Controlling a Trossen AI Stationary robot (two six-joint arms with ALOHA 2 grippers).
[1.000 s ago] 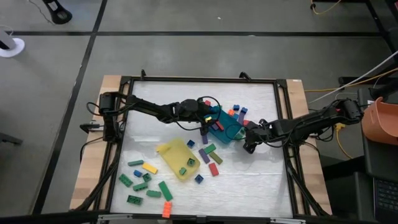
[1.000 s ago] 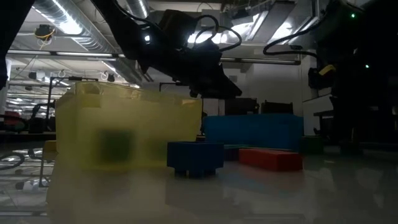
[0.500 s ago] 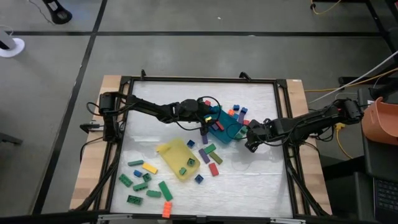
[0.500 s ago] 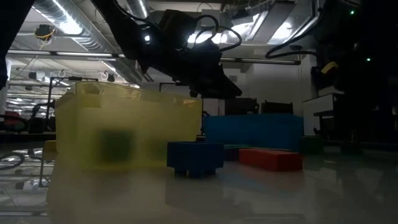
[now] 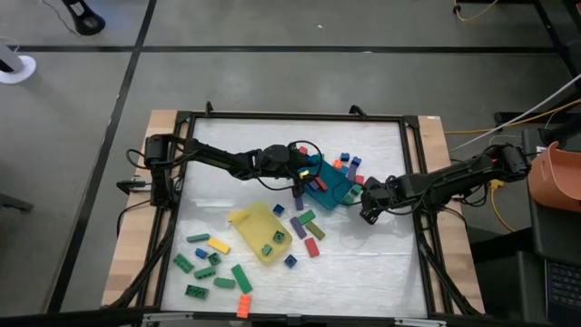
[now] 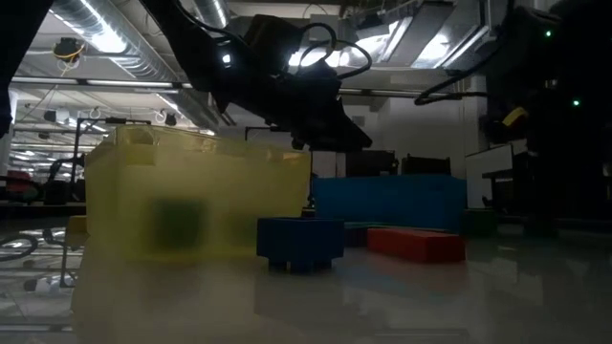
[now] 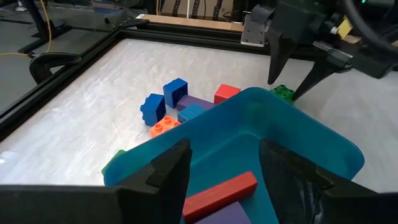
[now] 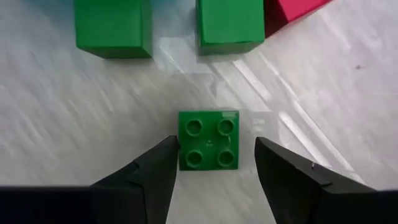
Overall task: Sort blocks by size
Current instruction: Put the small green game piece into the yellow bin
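Note:
Blocks lie scattered on the white table. A small green four-stud brick (image 8: 208,140) sits on the table beside the teal-blue tray (image 5: 329,193). My right gripper (image 8: 216,148) points down over it, open, one finger on either side of it. It also shows in the left wrist view, where the right gripper (image 7: 281,87) straddles the green brick (image 7: 283,93). My left gripper (image 7: 224,168) hangs open over the teal-blue tray's inside. A red bar (image 7: 217,194) and a purple block lie in the tray below the gap between its fingers.
The yellow tray (image 5: 260,232) lies near the table's middle with green blocks in it. Purple, green and red bars (image 5: 305,223) lie between the trays. More green blocks (image 5: 211,265) sit near left. Blue, orange and red ones (image 7: 171,106) sit beyond the teal-blue tray. A black frame (image 5: 415,163) rims the table.
My right gripper has tipped and rolled a little over the green brick, staying in about the same place and open. My left gripper has kept still.

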